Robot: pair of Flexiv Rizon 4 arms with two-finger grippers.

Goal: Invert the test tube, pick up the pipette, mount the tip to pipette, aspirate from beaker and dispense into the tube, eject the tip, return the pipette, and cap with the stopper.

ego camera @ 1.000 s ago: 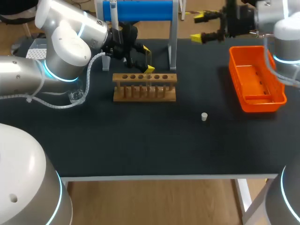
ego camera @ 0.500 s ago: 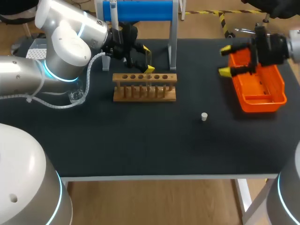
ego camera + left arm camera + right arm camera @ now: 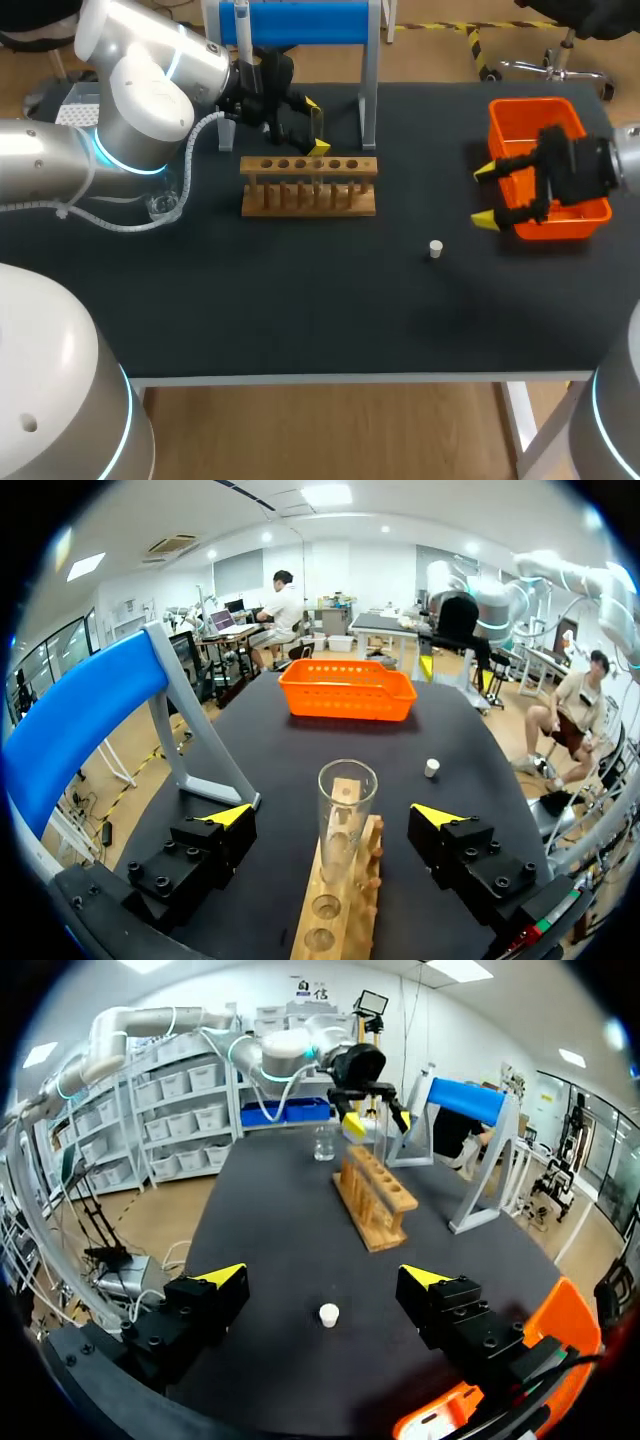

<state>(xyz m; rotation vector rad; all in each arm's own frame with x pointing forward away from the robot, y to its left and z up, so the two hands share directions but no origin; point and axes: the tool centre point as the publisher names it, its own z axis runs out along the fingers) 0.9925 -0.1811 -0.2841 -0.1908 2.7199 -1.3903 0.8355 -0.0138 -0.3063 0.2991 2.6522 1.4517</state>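
A clear glass test tube [image 3: 345, 815] stands upright in the wooden rack [image 3: 309, 184], mouth up. My left gripper [image 3: 316, 125] is open around it, a yellow-tipped finger on each side and neither touching the glass. A small white stopper [image 3: 435, 249] lies on the black table right of the rack. My right gripper [image 3: 485, 195] is open and empty, hanging just left of the orange basket [image 3: 520, 120]; in the right wrist view the stopper [image 3: 328, 1314] lies just ahead of and below its fingers. A pipette [image 3: 242, 25] hangs on the blue stand [image 3: 300, 22] behind the rack.
A glass beaker [image 3: 163, 207] sits left of the rack beside my left arm. The stand's grey leg [image 3: 368, 110] rises right behind the rack's right end. Open black tabletop stretches from the rack to the front edge.
My right gripper has swung from the far back edge, across the orange basket, toward the front, ending beside the basket's left wall near the stopper. The left arm and tube have not moved.
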